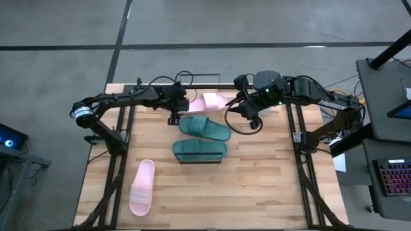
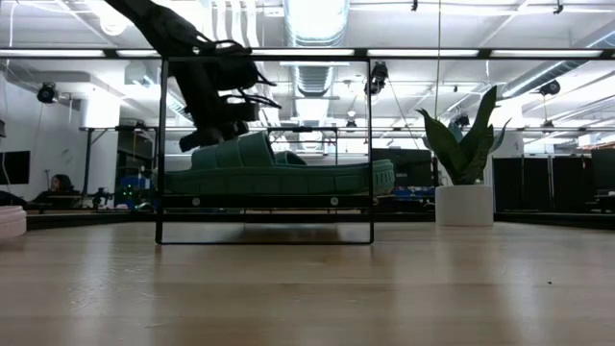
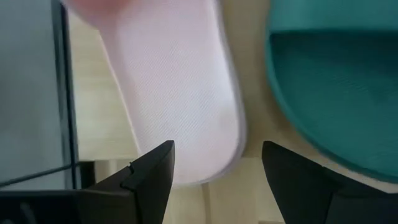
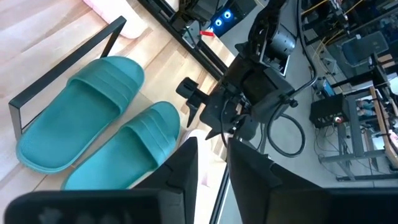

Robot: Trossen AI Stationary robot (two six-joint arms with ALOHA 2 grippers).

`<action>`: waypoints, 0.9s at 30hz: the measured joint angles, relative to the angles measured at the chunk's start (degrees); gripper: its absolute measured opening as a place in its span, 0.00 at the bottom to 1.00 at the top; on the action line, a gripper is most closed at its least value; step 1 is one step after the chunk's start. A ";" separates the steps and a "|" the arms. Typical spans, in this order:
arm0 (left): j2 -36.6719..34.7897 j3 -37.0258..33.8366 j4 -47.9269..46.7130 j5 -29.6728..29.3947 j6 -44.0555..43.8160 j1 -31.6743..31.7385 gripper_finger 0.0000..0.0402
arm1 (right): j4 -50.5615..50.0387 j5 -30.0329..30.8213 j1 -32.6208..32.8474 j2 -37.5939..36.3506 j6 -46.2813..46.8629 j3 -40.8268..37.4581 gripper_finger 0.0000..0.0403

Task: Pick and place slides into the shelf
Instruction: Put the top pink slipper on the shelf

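Two dark teal slides and a pink one sit on the light-wood, black-framed shelf (image 1: 181,160); one remains. Left hand (image 3: 214,174) spread at pale pink slide (image 3: 180,93); right hand's (image 4: 211,162) state unclear.

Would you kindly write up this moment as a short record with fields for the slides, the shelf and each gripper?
pink slides: one on the table's near left; another at the far edge, by the left gripper
teal slides: both on the shelf
shelf: black-framed, mid-table
left gripper: open, over the far pink slide's end, holding nothing
right gripper: raised near the far edge, narrow gap, empty
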 joint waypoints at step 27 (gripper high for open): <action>7.69 -0.92 11.92 -17.54 2.05 1.66 0.56 | -0.85 -0.06 0.01 0.00 1.55 0.00 0.17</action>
